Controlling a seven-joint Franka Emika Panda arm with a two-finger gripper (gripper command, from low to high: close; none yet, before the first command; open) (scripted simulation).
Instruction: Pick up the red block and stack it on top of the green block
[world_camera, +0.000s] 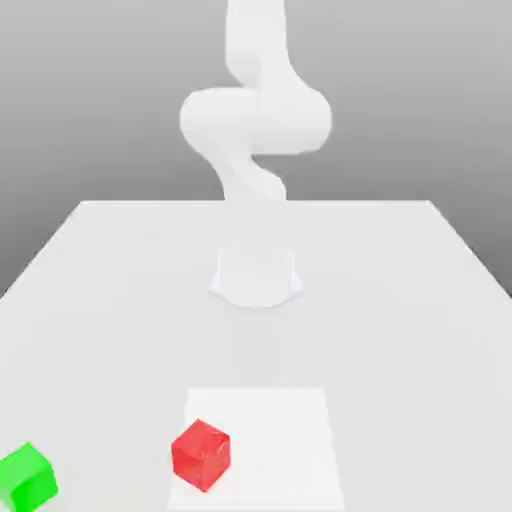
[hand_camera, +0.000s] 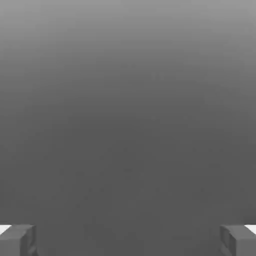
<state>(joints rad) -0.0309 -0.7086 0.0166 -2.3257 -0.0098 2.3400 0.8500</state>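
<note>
The hand (hand_camera: 128, 241) comes first. Its two fingers are wide apart, and there is nothing in between them. Both blocks are away from the hand, so the next job is to bring it over to the red one. I can't tell just how far that is.

Out from the hand, the red block (world_camera: 202, 456) sits on a white patch (world_camera: 275, 450) on the worktop (world_camera: 120, 350), close to the patch's edge on the exterior view's left. It is turned so a corner points forward. It looks small, hard and stiff, so I don't think it will squash or break. I guess it is light. Its flat sides might be a bit slippy if the hand grabs the corners. The hand should turn to match the block, come straight down over it, and hold two flat sides across from each other, around the middle. A crooked grab could make it spin or slide away.

Away from the hand too, and well apart from the red block, is the green block (world_camera: 27, 478), off the patch toward the exterior view's left. It is turned as well. It looks just as hard, but a bump could push it, so the red one should be put down softly.
</note>
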